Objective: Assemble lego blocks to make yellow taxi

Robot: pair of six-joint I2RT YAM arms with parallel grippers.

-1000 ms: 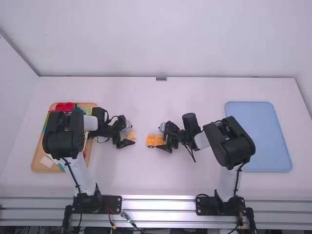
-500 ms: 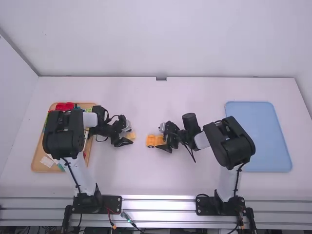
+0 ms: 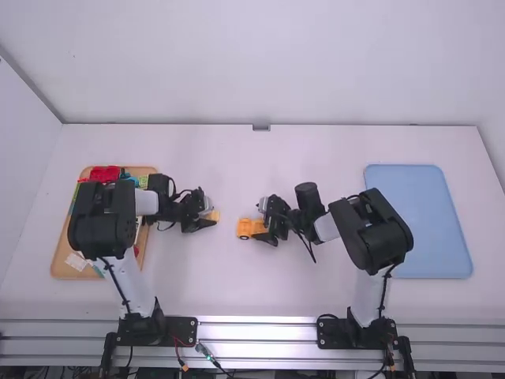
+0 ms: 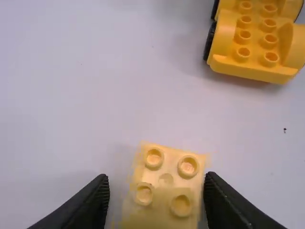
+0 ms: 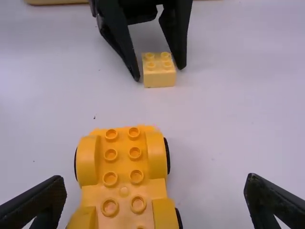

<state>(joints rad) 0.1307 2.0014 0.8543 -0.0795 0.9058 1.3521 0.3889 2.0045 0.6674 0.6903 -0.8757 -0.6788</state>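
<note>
Seeing wheeled base [image 3: 251, 227] lying lengthwise left to right, probably hiding its right end beneath open right tool [image 3: 264, 223]; also seeing closing left tool [image 3: 211, 218] straddling yellow block [image 5: 159, 78].

The table [image 3: 205, 292] is brightly lit, shadows softened; in the high view, glare is thrown off the rail [image 3: 256, 332] at six o'clock. In the left wrist view, the block [image 4: 167, 179] at six is blurred.
</note>
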